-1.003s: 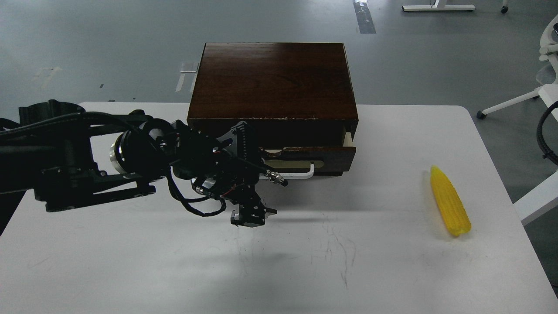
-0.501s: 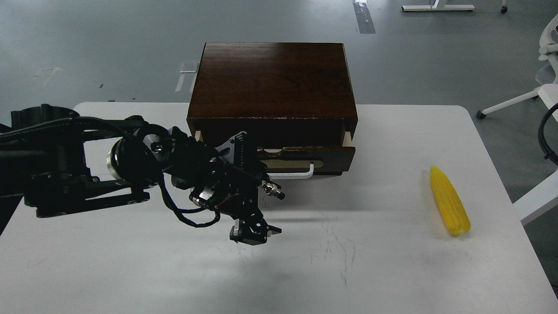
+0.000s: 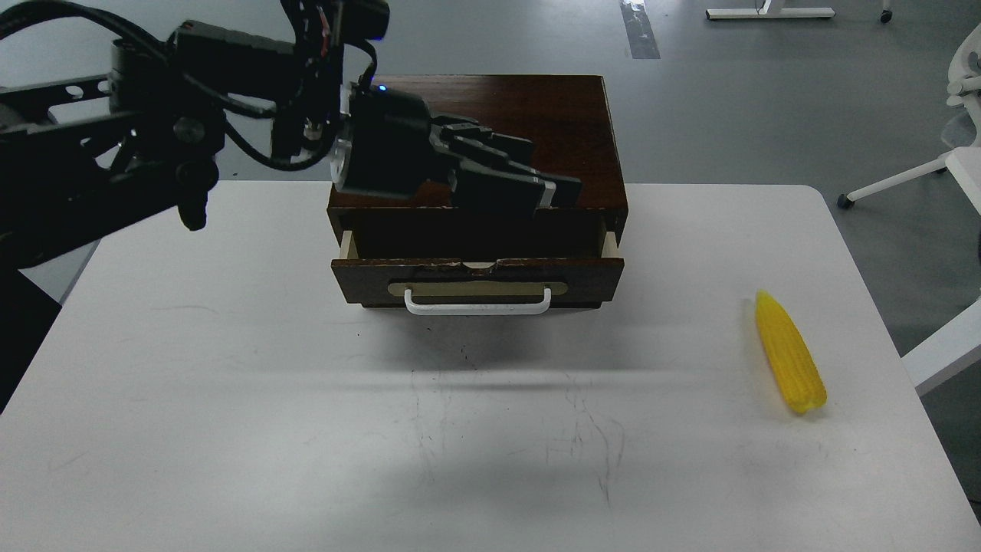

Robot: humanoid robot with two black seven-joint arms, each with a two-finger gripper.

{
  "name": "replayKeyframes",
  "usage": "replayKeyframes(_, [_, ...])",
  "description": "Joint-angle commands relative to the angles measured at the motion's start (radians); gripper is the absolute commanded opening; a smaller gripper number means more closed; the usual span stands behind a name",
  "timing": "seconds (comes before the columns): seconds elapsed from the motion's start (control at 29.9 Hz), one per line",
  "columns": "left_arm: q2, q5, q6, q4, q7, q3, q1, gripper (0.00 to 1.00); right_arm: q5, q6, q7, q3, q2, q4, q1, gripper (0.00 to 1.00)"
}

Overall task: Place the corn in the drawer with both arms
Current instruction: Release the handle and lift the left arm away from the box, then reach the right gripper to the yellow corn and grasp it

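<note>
The yellow corn [image 3: 790, 354] lies on the white table [image 3: 306, 429] at the right, pointed end away from me. The dark brown wooden box [image 3: 498, 130] stands at the table's back middle. Its drawer [image 3: 479, 272] is pulled out a little, showing pale sides and a dark gap; the white bar handle [image 3: 477, 308] faces me. My left gripper [image 3: 548, 180] is raised above the box's front edge, pointing right, holding nothing. It looks dark, but its fingers can be told apart. The inside of the drawer is in shadow. My right arm is out of view.
A white chair base [image 3: 920, 172] stands on the grey floor past the table's right edge. A white slanted part [image 3: 946, 349] sits just off the table's right edge, near the corn. The table top carries faint scuff marks.
My left arm has swung up from in front of the drawer handle to above the box's front edge. The handle now shows in full. The corn has not moved.
</note>
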Motion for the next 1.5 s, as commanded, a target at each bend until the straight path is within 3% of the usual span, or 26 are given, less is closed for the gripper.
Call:
replayKeyframes(0.0, [-0.018,-0.389,0.000,0.204,-0.001,-0.022,0.003,0.98,-0.241,0.000,0.001,-0.157,-0.026,0.033,0.098,1.00])
replayKeyframes(0.13, [-0.052,-0.641,0.000,0.350,-0.001,-0.022,0.010,0.98,-0.431,0.000,0.000,-0.240,-0.077,0.111,0.154,1.00])
replayKeyframes(0.27, [-0.091,-0.952,0.000,0.523,-0.017,-0.029,0.020,0.98,-0.791,0.000,-0.008,-0.321,-0.161,0.346,0.184,1.00])
replayKeyframes(0.47, [-0.139,-1.142,0.000,0.701,-0.017,-0.080,0.075,0.98,-1.154,0.000,-0.028,-0.392,-0.223,0.578,0.171,1.00])
replayKeyframes(0.53, [-0.139,-1.143,0.000,0.716,-0.018,-0.092,0.095,0.98,-1.196,0.000,-0.055,-0.410,-0.218,0.590,0.166,1.00])
replayKeyframes(0.57, [-0.133,-1.145,0.000,0.716,-0.017,-0.101,0.119,0.98,-1.234,0.000,-0.098,-0.433,-0.215,0.593,0.157,1.00])
replayKeyframes(0.63, [-0.128,-1.143,0.000,0.716,-0.018,-0.111,0.145,0.98,-1.280,0.000,-0.135,-0.461,-0.206,0.592,0.142,1.00])
replayKeyframes(0.9, [-0.127,-1.143,0.000,0.716,-0.020,-0.117,0.155,0.98,-1.317,-0.034,-0.167,-0.518,-0.065,0.587,-0.006,1.00])
replayKeyframes(1.07, [-0.127,-1.143,0.000,0.713,-0.020,-0.152,0.155,0.98,-1.315,-0.081,-0.160,-0.519,-0.055,0.589,-0.043,0.99])
replayKeyframes(1.27, [-0.125,-1.142,0.000,0.708,-0.018,-0.163,0.155,0.98,-1.332,-0.085,-0.160,-0.524,-0.037,0.581,-0.069,0.89])
replayKeyframes(1.4, [-0.125,-1.145,0.000,0.705,-0.020,-0.164,0.156,0.98,-1.334,-0.096,-0.163,-0.524,-0.032,0.579,-0.087,0.72])
replayKeyframes(1.47, [-0.125,-1.146,0.000,0.703,-0.023,-0.164,0.155,0.98,-1.335,-0.104,-0.163,-0.524,-0.026,0.578,-0.090,0.71])
